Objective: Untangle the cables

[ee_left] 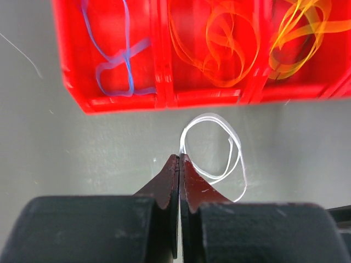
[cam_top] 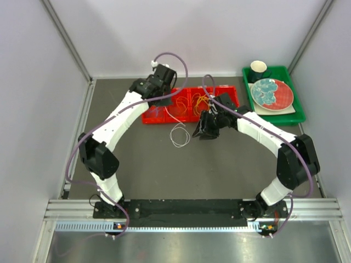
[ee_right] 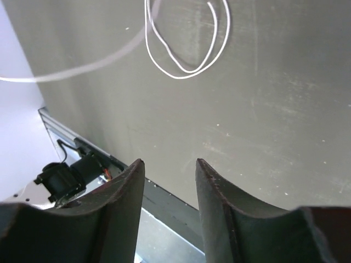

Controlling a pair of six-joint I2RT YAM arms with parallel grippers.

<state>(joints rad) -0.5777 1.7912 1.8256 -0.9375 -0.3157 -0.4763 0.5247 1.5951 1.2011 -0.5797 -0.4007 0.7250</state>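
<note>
A thin white cable (cam_top: pixel 172 135) lies in a loose loop on the grey table in front of the red compartment tray (cam_top: pixel 151 119). My left gripper (cam_top: pixel 165 106) hovers at the tray's front edge; in the left wrist view it (ee_left: pixel 180 156) is shut on one end of the white cable (ee_left: pixel 211 116). Blue (ee_left: pixel 118 60) and orange-yellow (ee_left: pixel 225 44) cables lie in separate compartments of the tray (ee_left: pixel 164 101). My right gripper (cam_top: pixel 202 131) is open and empty, just right of the loop. In the right wrist view the loop (ee_right: pixel 184 74) lies ahead of the gripper (ee_right: pixel 169 161).
A green tray (cam_top: pixel 299 118) at the back right holds a patterned plate (cam_top: pixel 271 92) and a dark cup (cam_top: pixel 258 69). Walls close in both sides and the back. A metal rail runs along the near edge.
</note>
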